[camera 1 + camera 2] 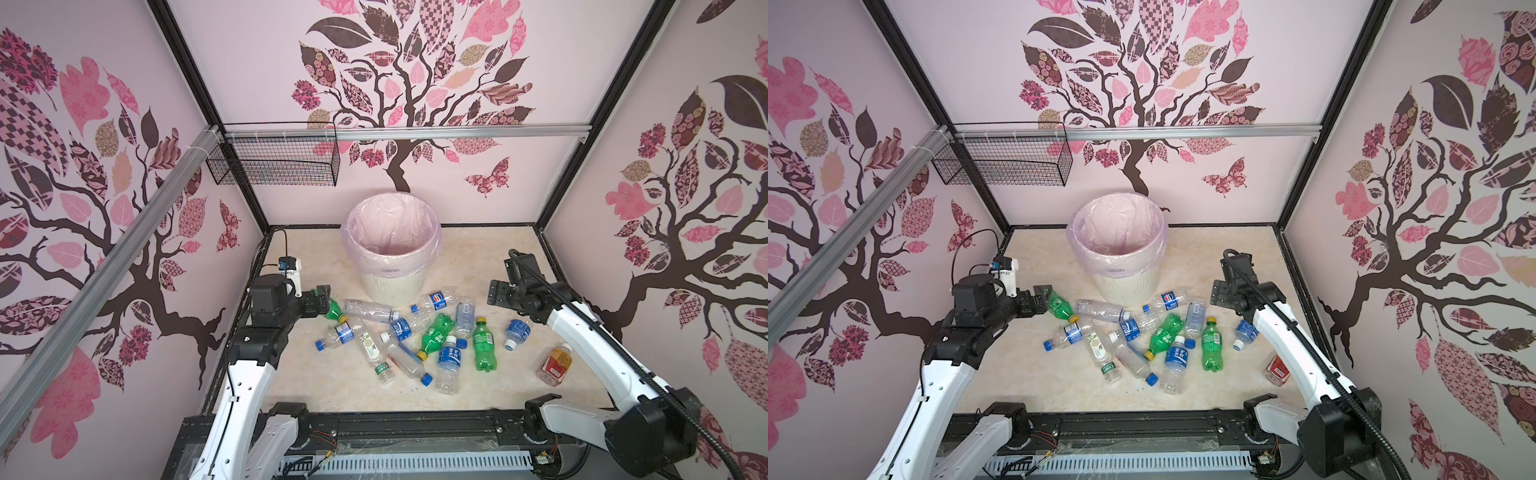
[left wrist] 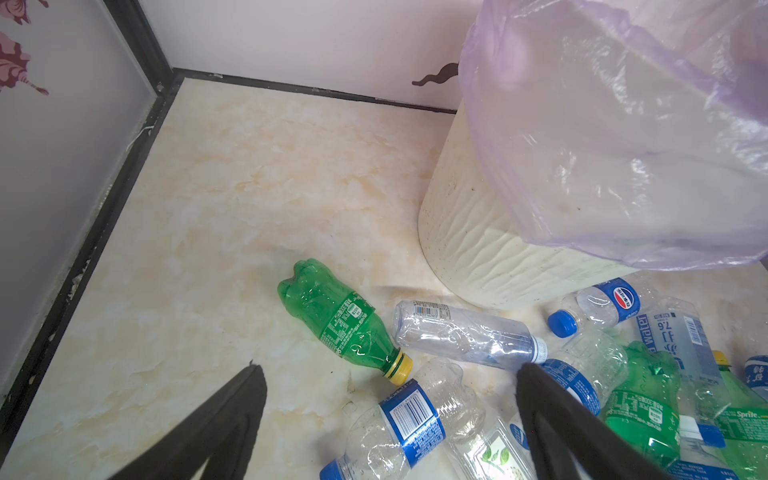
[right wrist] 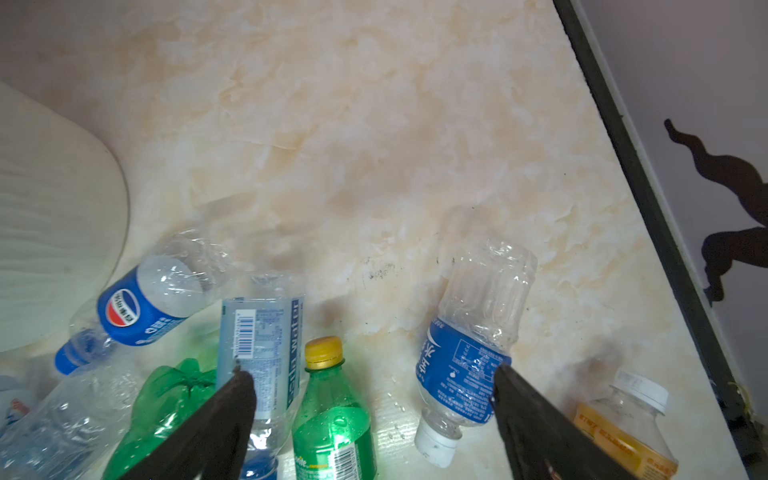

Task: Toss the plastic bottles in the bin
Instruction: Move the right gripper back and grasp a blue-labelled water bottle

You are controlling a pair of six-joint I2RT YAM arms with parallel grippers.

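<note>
- Black fingers of the left gripper (image 2: 388,368) are standing wide apart in the left wrist view, gripping nothing. A green bottle (image 2: 340,320) with a yellow cap is lying on its side just past the gap.
- Across the table, the right gripper (image 3: 369,370) is also showing spread, empty jaws. It is hovering over another green bottle (image 3: 332,415), with a blue-labelled bottle (image 3: 469,353) lying just beside that one.
- Further out, the plastic bottles (image 1: 415,332) are lying in a loose heap on the table (image 1: 311,249), many touching or overlapping. A squat red-labelled bottle (image 1: 555,365) is lying apart from them, near the right arm.
- Behind the heap the bin (image 1: 392,286) is standing upright with its mouth open, its pink liner (image 1: 392,232) folded over the rim.
- These bottles are looking empty and thin-walled, some already dented, so they are likely light, slick, easy to crush and prone to rolling.
- Closing across the labelled belly, square to the bottle's length, seems safer than pinching the neck or cap. The outlying bottles are offering the clearest access.
</note>
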